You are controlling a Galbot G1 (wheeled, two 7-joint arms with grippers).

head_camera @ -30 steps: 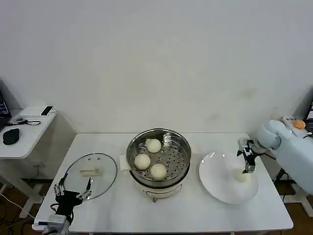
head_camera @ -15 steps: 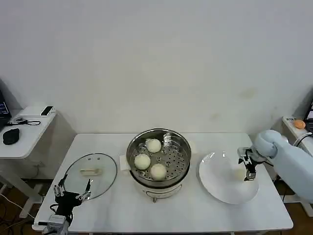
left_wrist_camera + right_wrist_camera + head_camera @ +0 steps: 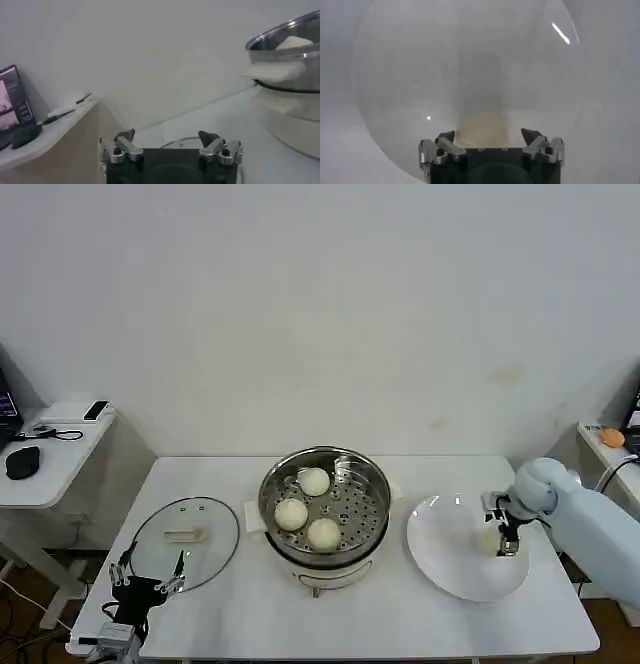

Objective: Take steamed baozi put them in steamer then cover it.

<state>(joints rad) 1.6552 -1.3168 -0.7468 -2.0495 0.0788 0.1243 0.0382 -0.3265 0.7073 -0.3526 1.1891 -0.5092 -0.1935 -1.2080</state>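
- Since a second ago the right gripper (image 3: pixel 507 542) has dropped lower over the plate (image 3: pixel 445 559) and now covers most of the last bao (image 3: pixel 491 539), which sits on the plate's right part.
- Its fingers (image 3: pixel 445 137) stand wide on either side of the bao (image 3: pixel 485 129) in the right wrist view; whether they touch it cannot be told.
- Three buns (image 3: pixel 291 514) lie on the perforated tray inside the steamer (image 3: pixel 352 474) at table centre.
- Lid (image 3: pixel 210 529) lies flat on the table (image 3: pixel 380 624) left of the steamer, handle up.
- Left gripper (image 3: pixel 148 576) is parked at the lid's near edge, fingers (image 3: pixel 125 137) spread wide with nothing between them.
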